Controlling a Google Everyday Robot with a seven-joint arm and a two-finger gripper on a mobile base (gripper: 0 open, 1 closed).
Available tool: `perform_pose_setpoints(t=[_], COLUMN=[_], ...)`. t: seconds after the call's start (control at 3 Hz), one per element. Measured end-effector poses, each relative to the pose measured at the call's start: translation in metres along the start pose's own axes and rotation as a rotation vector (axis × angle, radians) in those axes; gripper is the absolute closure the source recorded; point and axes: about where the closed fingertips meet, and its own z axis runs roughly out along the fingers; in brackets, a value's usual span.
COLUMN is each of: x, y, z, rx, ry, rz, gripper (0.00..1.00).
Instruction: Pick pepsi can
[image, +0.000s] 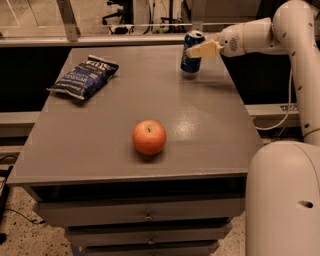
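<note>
Nearest us, at the lower right, bulks the robot's pale base (285, 200). On the grey table (100, 160) an apple (149, 137) sits towards the front edge, well apart from everything else. Farther back on the left lies a flat dark blue chip bag (85, 77), which is not our concern.

At the far right of the tabletop we find the pepsi can (190, 62). Its long axis is close to upright but tilted, with the silver top leaning right towards the arm (265, 35). The gripper (195, 50) comes in from the right, level with the can's upper half. One cream finger (205, 49) crosses the face of the can, and we cannot see the other, which we take to be behind it. We read the gripper as pinched on the can, and the tilt fits that reading.

So the can lies straight between the fingers rather than off to one side, and the grip runs across its long axis. We cannot tell whether its base touches the table. We judge the coming move calls for a straight lift, with slip at the tilted grip the risk.
</note>
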Motion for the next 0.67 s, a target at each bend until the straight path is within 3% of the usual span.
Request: perform_pose_setpoints(t=[0.33, 0.67], x=[-0.0323, -0.0377], y=[0.0129, 0.0151], z=[-0.0218, -0.025], rx=[-0.014, -0.017], ry=[-0.066, -0.077], rz=[-0.028, -0.033], gripper=[1.0, 1.0])
